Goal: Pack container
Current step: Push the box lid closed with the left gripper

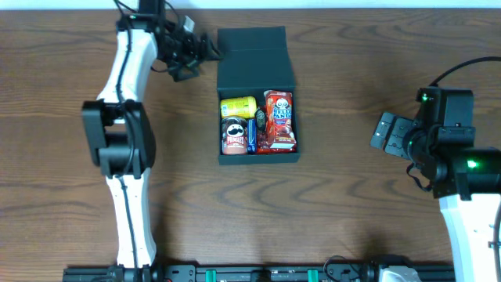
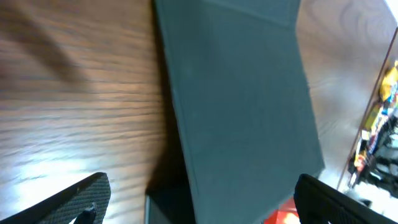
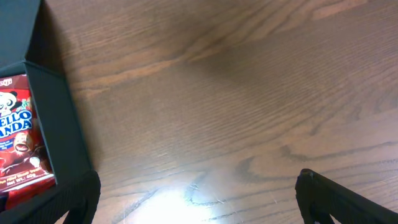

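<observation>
Brown wood-grain bench (image 1: 352, 227) carries everything. The container (image 1: 258, 160) sits well off in front of the right hand (image 1: 382, 131) and just ahead of the left hand (image 1: 210, 53), whose tips are near the left edge of the open lid (image 1: 252, 66). Both hands have their fingers (image 2: 81, 196) spread wide apart and hold nothing. Beyond the lid from the left hand, the tray is full: a Pringles can (image 1: 234, 135), a yellow snack (image 1: 239, 106), a thin blue item (image 1: 251, 135) and a red Hello Panda pouch (image 1: 279, 121) lie side by side. Packing therefore looks done, and the step in hand is probably closing the lid. From overhead it is hard to say whether the lid lies flat or leans back on its hinge. To do this well, the left hand should catch the lid's free edge rather than its middle. It should then swing the panel slowly along the hinge's arc, so the light box does not slide. The pouch may sit highest and prop the lid, so a gentle press at the end would help. The right hand could steady the wall facing it.
</observation>
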Tool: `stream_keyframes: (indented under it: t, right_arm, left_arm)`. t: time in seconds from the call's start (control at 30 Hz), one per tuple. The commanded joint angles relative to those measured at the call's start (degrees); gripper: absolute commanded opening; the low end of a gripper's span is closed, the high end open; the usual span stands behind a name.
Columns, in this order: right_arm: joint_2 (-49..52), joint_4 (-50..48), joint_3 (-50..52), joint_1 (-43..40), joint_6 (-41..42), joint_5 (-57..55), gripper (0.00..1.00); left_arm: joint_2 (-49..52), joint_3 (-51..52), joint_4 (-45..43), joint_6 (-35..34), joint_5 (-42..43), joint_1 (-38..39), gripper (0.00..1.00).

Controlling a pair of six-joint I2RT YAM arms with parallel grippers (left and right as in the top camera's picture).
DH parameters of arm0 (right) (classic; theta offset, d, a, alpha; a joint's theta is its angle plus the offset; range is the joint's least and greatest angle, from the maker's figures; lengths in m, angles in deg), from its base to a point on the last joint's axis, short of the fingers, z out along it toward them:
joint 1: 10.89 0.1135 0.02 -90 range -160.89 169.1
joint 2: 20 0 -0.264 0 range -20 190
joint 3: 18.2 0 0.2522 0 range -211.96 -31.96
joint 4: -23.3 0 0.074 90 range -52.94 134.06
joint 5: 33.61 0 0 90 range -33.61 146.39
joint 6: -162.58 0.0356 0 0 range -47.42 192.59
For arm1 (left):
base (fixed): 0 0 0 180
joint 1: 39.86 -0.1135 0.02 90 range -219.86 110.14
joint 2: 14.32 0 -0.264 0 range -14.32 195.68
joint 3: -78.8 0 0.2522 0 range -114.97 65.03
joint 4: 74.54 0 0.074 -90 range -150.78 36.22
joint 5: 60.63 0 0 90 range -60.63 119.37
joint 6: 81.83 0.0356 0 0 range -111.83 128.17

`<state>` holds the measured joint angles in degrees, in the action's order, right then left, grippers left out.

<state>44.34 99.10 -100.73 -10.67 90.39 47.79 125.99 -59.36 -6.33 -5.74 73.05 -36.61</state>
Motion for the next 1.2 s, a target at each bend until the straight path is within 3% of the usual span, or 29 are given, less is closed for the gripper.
stream_keyframes:
  t: [0.0, 0.37, 0.53, 1.17]
  right_arm:
    - [-0.26, -0.07, -0.04, -0.42, -0.24, -0.15, 0.99]
    - [-0.26, -0.07, -0.04, -0.42, -0.24, -0.11, 0.99]
    - [-0.26, 0.35, -0.04, -0.42, -0.24, -0.11, 0.99]
    - [-0.24, 0.04, -0.04, -0.42, -0.24, -0.15, 0.99]
  left_arm:
    - [1.99, -0.42, -1.42, -0.46, 4.2, 1.09, 0.95]
    - [3.39, -0.42, -7.34, -1.33, 5.99, 3.93, 0.95]
    - [3.43, -0.42, -10.47, 0.15, 11.5, 4.72, 0.95]
    - [3.23, -0.5, -11.63, 17.88, 29.22, 5.77, 0.95]
